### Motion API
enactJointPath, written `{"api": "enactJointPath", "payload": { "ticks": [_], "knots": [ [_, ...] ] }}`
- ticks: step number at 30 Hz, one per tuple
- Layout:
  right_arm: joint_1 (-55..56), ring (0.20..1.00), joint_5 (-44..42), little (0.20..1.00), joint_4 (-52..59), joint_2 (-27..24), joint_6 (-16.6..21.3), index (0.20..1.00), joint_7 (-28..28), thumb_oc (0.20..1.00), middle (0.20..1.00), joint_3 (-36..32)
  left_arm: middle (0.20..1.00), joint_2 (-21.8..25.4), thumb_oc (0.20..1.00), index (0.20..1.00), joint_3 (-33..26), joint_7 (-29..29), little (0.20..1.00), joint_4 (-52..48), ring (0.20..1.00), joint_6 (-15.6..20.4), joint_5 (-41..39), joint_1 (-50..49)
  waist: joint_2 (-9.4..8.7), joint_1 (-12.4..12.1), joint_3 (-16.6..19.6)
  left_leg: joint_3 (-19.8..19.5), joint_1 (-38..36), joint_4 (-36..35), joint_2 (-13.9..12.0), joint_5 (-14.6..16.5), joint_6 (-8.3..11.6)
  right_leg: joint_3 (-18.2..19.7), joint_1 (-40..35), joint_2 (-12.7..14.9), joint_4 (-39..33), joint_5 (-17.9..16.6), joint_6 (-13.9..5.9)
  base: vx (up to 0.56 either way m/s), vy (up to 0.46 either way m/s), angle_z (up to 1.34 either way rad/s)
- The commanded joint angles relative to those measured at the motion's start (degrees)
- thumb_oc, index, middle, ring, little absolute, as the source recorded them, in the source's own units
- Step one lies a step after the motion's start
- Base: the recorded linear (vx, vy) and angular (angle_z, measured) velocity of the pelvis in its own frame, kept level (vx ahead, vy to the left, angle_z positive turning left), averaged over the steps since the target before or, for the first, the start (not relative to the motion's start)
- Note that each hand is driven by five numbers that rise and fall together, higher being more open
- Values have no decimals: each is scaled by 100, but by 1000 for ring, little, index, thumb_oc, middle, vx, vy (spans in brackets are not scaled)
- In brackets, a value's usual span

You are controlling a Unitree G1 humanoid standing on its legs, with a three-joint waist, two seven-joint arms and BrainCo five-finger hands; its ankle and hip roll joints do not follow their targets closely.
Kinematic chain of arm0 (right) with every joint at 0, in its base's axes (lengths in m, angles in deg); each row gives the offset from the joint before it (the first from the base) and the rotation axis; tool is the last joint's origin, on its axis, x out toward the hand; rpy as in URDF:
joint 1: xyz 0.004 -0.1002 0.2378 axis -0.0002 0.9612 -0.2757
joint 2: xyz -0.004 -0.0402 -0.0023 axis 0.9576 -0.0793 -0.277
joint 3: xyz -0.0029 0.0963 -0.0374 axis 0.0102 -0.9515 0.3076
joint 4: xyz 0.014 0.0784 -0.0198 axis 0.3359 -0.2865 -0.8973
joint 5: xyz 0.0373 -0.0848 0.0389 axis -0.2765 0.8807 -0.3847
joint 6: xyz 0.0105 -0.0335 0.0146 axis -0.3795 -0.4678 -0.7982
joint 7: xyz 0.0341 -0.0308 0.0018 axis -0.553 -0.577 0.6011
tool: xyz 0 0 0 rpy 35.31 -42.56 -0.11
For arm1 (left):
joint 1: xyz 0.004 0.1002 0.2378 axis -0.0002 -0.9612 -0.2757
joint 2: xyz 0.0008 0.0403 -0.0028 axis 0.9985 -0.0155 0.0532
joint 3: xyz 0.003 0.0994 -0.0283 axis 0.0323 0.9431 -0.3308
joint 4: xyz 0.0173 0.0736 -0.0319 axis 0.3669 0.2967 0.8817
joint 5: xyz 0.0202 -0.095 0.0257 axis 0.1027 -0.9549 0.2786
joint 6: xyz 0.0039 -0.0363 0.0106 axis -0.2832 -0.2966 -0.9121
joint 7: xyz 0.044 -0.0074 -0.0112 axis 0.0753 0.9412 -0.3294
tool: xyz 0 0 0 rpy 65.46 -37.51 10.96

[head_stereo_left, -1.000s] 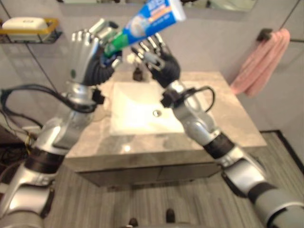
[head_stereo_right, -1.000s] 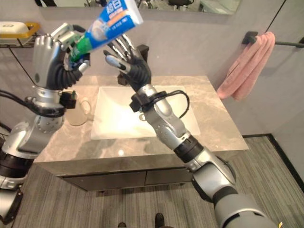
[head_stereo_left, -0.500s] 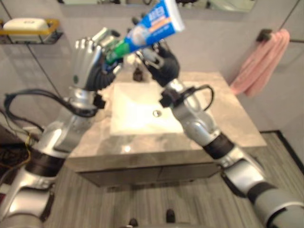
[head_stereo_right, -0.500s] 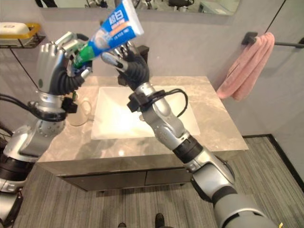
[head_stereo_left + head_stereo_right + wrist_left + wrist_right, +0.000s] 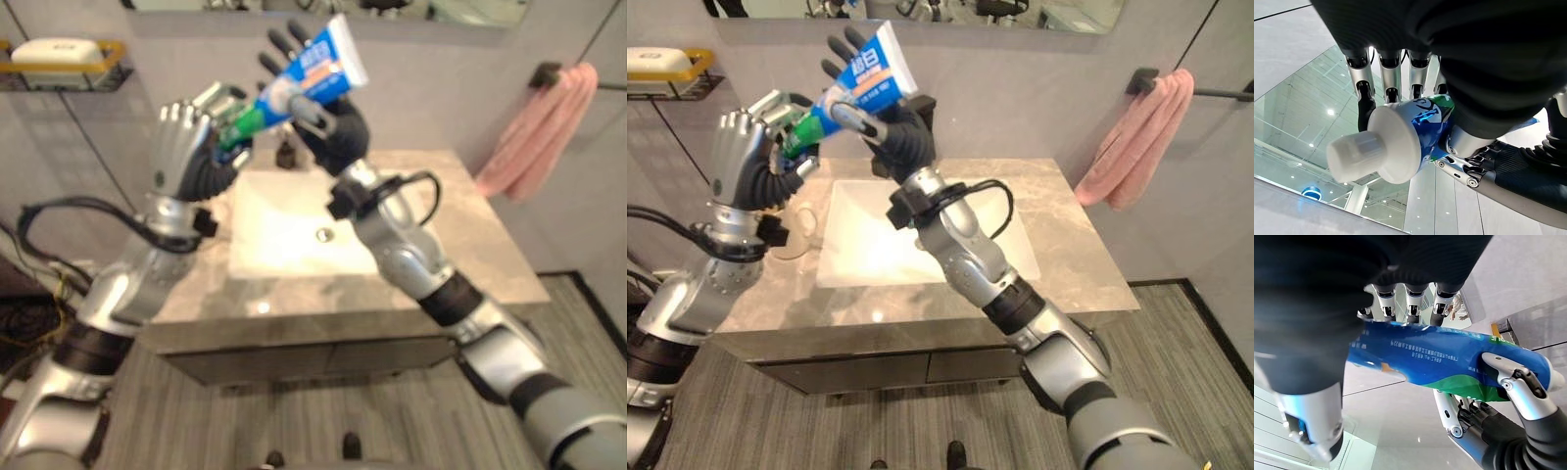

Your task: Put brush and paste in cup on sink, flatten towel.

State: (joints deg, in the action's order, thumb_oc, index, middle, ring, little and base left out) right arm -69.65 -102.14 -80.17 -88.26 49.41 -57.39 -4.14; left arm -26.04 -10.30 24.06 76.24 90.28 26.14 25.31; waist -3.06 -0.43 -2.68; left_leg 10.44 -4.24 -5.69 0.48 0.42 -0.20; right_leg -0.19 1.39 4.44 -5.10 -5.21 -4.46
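Spanning the frame, grey sink counter (image 5: 1068,245) with white basin; pink towel (image 5: 1132,147) bunched on wall bar. Right hand (image 5: 896,137) behind tube, fingers spread, thumb across it. Left hand (image 5: 749,162) curled round the toothpaste tube (image 5: 857,83) at its cap end, high above basin. Cup (image 5: 798,230) below left hand. Judgement: close right fully before left releases.

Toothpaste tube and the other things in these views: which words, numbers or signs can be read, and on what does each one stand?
Toothpaste tube, held by the left hand: large white characters on the blue part, too blurred to read.
Same tube, right wrist view: rows of small white print, too small to read.
Pink towel, sink, soap rack: no text visible.
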Motion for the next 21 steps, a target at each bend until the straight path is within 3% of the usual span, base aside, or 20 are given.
{"api": "enactJointPath", "payload": {
  "ticks": [1,21],
  "knots": [
    [-692,1000,96,1000,42,106,315,1000,-20,1000,1000,-130,200,258,200,200,81,-128,200,-140,200,118,-244,265,-182,-86,203,63,-114,69,-101,584,-144,-363,-398,191,10,493,-67,0,0,0],
    [-809,1000,83,1000,-167,-109,147,1000,-120,1000,1000,75,200,111,200,200,465,32,200,-19,200,100,-348,517,-213,-25,195,85,-78,69,-119,553,-127,-317,-349,163,10,457,-63,0,0,0]
  ]
}}
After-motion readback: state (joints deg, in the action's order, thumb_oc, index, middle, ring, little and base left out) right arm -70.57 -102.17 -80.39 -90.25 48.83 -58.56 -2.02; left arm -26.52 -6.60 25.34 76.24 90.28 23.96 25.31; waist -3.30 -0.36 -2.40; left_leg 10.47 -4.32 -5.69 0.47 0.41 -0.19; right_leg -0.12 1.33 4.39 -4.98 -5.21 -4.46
